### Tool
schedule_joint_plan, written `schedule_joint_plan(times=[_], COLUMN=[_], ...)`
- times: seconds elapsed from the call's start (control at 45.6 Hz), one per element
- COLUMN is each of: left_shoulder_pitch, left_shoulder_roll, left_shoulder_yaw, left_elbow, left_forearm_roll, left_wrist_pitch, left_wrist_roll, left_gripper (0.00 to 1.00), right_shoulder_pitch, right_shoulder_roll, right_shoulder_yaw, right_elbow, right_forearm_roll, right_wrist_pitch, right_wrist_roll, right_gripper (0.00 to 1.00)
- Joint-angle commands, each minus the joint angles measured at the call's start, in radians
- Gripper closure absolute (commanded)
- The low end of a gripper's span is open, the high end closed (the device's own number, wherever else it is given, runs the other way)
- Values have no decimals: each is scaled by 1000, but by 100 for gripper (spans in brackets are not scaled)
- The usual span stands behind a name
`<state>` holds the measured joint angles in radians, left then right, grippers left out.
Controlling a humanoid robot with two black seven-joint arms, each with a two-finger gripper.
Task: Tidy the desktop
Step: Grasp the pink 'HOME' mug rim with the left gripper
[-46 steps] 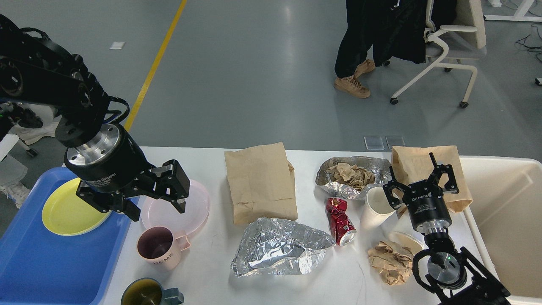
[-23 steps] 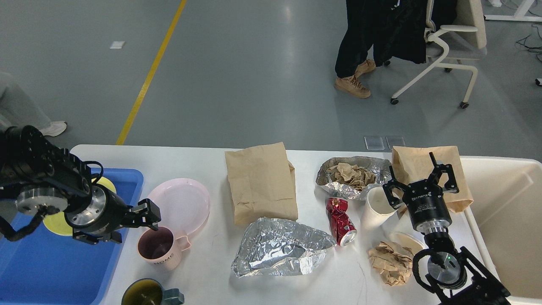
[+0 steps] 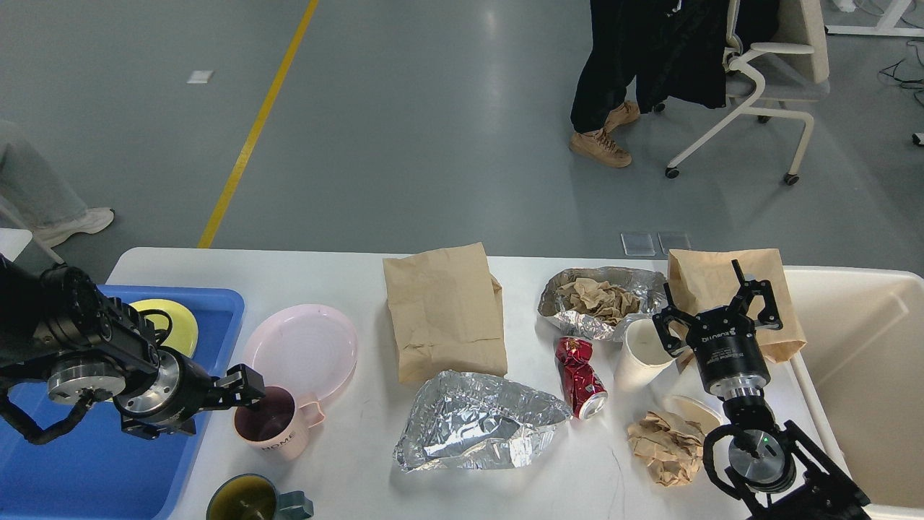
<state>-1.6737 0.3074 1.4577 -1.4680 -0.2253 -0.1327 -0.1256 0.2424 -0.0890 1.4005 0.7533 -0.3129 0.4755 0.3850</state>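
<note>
Our left gripper (image 3: pixel 245 386) sits low at the rim of the pink mug (image 3: pixel 274 426), one finger over the rim and dipping into the mug's mouth; the jaws are parted. The mug stands upright on the desktop (image 3: pixel 346 469), touching the near edge of the pink plate (image 3: pixel 303 347). Left of it, the blue tray (image 3: pixel 86 469) holds a yellow plate (image 3: pixel 173 321), partly hidden by our left arm. A dark green mug (image 3: pixel 253 500) sits at the near edge. Our right gripper (image 3: pixel 718 303) hangs fingers spread, empty, above the white paper cup (image 3: pixel 639 354) and the brown bag (image 3: pixel 722 278) by the cream bin (image 3: pixel 866 361). Mid-desktop: a flat paper bag (image 3: pixel 444 310), a crumpled foil sheet (image 3: pixel 476 422), a crushed red can (image 3: pixel 581 375), a foil dish with crumpled paper (image 3: pixel 599 296), and a brown paper wad (image 3: pixel 668 444). The desktop spans from tray to bin.
</note>
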Motion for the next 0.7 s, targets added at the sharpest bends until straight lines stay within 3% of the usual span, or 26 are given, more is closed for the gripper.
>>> schedule_joint_plan(times=[0.0, 0.483, 0.68], left_shoulder_pitch=[31, 92, 121], left_shoulder_roll=[-2, -14, -22], left_shoulder_yaw=[-2, -45, -59], left_elbow=[34, 86, 90], left_forearm_roll=[0, -6, -9], left_wrist_pitch=[-4, 10, 88], left_wrist_roll=[-2, 0, 1], left_gripper=[5, 4, 7], right_shoulder_pitch=[0, 0, 0], right_shoulder_roll=[0, 0, 0], right_shoulder_yaw=[0, 0, 0], right_elbow=[-2, -2, 0], right_forearm_roll=[0, 0, 0], right_wrist_pitch=[0, 0, 0], right_wrist_roll=[0, 0, 0], right_gripper=[0, 0, 0])
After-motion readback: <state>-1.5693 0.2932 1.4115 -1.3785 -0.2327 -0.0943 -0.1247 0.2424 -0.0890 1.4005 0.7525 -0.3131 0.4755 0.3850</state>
